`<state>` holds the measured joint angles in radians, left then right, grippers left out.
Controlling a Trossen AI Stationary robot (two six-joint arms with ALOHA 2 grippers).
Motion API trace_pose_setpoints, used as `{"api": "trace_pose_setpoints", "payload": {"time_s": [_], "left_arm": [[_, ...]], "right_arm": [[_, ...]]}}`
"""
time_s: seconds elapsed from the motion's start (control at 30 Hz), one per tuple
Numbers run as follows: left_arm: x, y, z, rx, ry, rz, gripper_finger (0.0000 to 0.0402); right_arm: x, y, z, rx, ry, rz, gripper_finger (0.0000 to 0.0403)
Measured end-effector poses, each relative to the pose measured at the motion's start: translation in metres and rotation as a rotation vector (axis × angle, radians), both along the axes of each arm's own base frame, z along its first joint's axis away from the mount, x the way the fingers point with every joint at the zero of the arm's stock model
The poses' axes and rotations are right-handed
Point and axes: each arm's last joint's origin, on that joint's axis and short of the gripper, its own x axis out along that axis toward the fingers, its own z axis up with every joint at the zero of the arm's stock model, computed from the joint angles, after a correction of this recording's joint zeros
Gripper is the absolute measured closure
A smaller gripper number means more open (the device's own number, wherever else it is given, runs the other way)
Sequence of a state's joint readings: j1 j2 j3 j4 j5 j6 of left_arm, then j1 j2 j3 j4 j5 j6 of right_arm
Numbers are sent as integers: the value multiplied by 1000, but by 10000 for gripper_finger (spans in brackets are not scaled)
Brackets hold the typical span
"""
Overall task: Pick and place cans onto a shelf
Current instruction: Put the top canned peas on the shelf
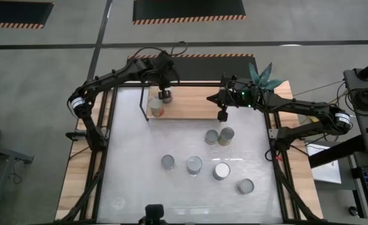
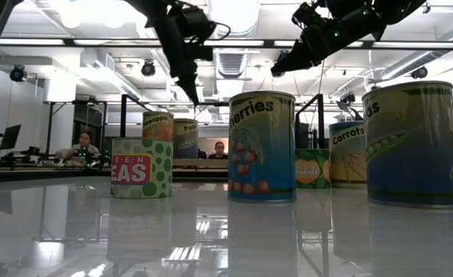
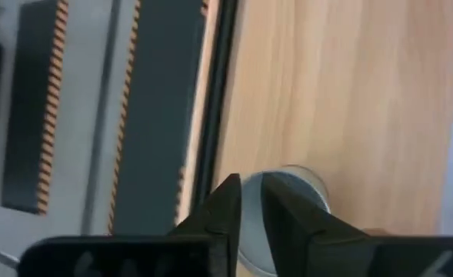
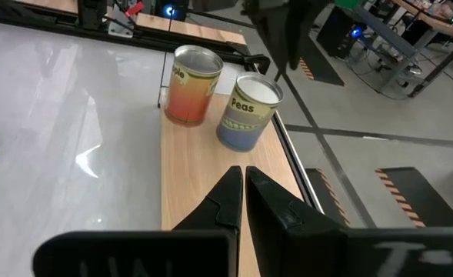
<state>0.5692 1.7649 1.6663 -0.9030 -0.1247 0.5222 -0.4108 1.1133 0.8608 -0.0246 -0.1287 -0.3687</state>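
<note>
dark tapered fingers (image 3: 226,204) above round tin can (image 3: 291,185) on pale wooden shelf (image 3: 341,92).

A: What is standing nearest on the counter (image 2: 211,231)?

B: Three cans: a green-dotted peas can (image 2: 141,168) sitting low on the left, a blue berries can (image 2: 261,146) in the middle, a tall blue-green can (image 2: 418,143) on the right.

A: And farther back?

B: A carrots can (image 2: 348,154) and a small green can (image 2: 312,168) are showing between the near ones, and two more cans (image 2: 172,137) are standing behind the peas can. Both dark arms are hanging overhead; the left pincer (image 2: 193,91) is pointing down above those two.
</note>
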Motion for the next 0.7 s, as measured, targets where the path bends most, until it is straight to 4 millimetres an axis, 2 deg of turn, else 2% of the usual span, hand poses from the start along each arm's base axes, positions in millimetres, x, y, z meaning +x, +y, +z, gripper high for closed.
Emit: {"api": "trace_pose_setpoints", "payload": {"time_s": [0.17,0.47,0.7], "left_arm": [[7,0,-12,-117,-44,-5,399],[15,7,-39,-162,47,10,398],[11,4,-41,-187,94,13,397]], "right_arm": [[0,0,0,-9,3,3,394],[0,-1,0,-18,8,-24,394],[-1,-2,-1,-30,24,-70,394]]}}
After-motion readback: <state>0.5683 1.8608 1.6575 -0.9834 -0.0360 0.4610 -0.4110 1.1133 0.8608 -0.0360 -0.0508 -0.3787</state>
